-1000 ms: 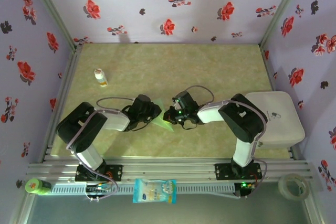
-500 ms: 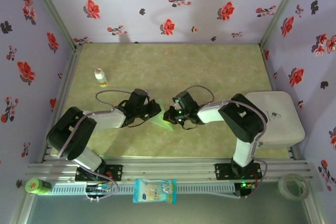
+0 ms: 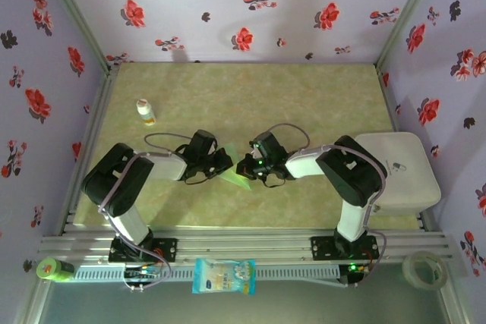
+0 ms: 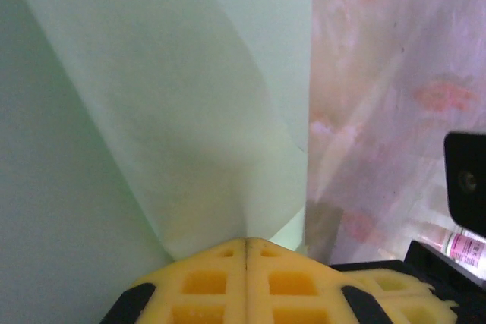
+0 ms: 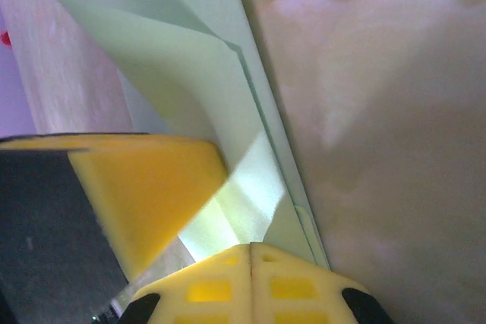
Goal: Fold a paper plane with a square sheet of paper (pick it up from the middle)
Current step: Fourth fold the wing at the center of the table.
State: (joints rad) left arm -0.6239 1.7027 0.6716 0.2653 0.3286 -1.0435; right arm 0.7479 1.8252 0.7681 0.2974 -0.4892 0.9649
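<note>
Mid-table, the left gripper (image 3: 221, 163) and right gripper (image 3: 244, 166) face each other, both with jaws closed, pinching the folded paper (image 3: 232, 175) between them.

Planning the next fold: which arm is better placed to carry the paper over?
Probably left: the left gripper pinches a loose curled flap of the paper; right gripper anchors its layered edge.

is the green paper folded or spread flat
folded: the green paper shows stacked layer edges and a crease in the right wrist view, a curved flap in the left
</note>
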